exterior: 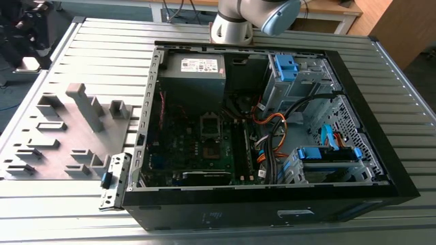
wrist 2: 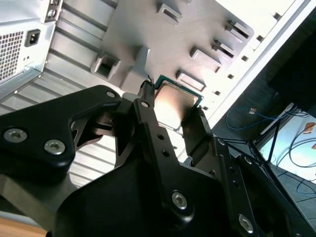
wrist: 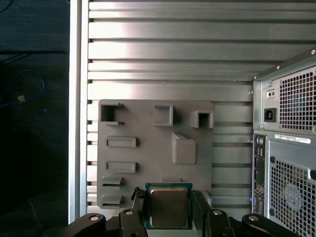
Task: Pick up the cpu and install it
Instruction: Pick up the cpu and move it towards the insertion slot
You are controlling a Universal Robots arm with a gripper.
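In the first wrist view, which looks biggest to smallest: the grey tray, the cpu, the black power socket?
1. grey tray
2. cpu, though it is nearer the camera
3. black power socket

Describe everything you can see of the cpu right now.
The cpu is a thin, flat square chip: a silver-grey, dully reflective metal lid on a green board whose edge shows as a narrow rim. In both wrist views it sits between the black jaws of the gripper, one jaw against each of two opposite sides, with its lid facing the cameras. It looks held clear of the grey fixture plate behind it, and nothing else visibly touches it.
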